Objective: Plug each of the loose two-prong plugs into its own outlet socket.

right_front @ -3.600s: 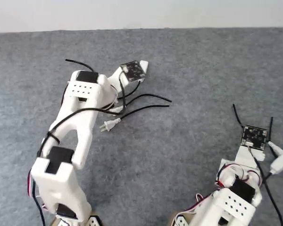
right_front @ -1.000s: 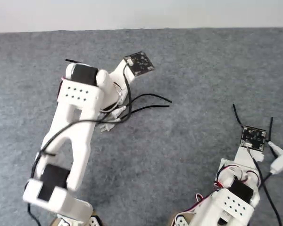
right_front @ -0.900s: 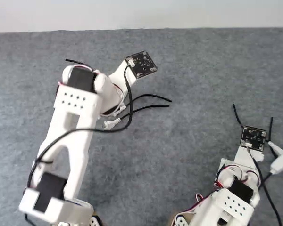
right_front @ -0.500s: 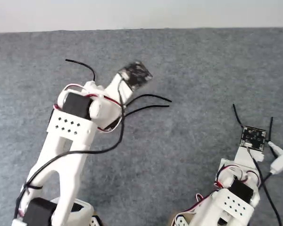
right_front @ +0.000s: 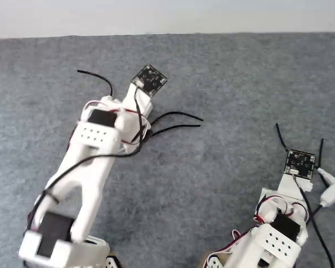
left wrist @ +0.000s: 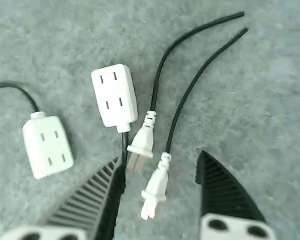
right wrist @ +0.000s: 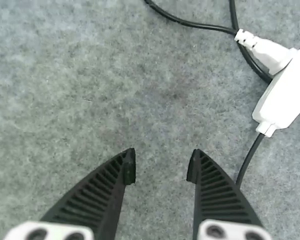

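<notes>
My left tool (left wrist: pixel 161 159) hangs with its jaws apart. One two-prong plug (left wrist: pixel 155 187) lies between them, a second plug (left wrist: pixel 141 143) just beyond it, and the outlet socket (left wrist: pixel 115 95) farther ahead. I should drop straight and pinch the plug's body across its flats, leaving the prongs free.

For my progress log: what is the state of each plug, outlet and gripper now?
Left gripper: fingers open.
Right gripper: fingers open.
White two-prong plug, black cord: unplugged.
Second white plug: unplugged.
White plastic outlet block: sockets empty.
Second outlet block: sockets empty.
Third white plug, near right gripper: plugged in.
</notes>
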Robot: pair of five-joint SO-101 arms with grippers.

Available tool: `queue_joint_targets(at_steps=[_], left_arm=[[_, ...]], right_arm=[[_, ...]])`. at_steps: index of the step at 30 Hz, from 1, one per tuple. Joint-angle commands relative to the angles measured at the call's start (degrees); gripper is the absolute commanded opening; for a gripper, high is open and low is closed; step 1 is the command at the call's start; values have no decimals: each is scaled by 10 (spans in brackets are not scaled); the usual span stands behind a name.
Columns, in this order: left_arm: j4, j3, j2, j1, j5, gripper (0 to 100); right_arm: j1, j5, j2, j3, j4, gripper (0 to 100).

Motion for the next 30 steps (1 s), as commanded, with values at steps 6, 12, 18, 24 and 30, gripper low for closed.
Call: queue_joint_targets(at_steps=[6, 12, 18, 24, 30], left_arm=[[-27, -180, 171, -31, 23, 127], [-27, -245, 248, -50, 24, 130], [-27, -280, 287, -38, 25, 131], [-27, -291, 298, -27, 62, 213], [-57, -288, 299, -46, 94, 242]], right_arm=[[-4, 8, -6, -4, -7, 180], [-4, 8, -6, -4, -7, 180], [-4, 40, -7, 3, -9, 180], [-19, 51, -7, 7, -10, 180], [-19, 51, -7, 7, -9, 180]])
